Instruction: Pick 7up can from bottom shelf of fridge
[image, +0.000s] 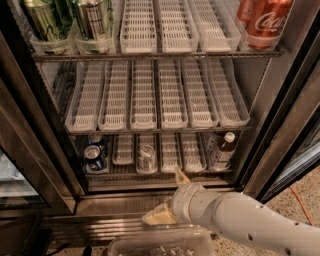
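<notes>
The 7up can (146, 157), silver-topped with a pale side, stands in a middle lane of the bottom shelf (125, 173) of the fridge (47, 150), whose door is open. My gripper (170, 196) is in front of the fridge's steel base panel, below and a little right of the can, not touching it. It is open and empty: one cream finger (180, 176) points up towards the shelf edge and the other (158, 216) lies low to the left.
Blue cans (94, 155) stand in the left lane of the bottom shelf and a white-capped brown bottle (222, 149) at its right. White slotted trays fill the middle shelf. Green cans (45, 20) and Coca-Cola cans (262, 20) stand on the top shelf. A clear plastic bin (160, 245) sits below the gripper.
</notes>
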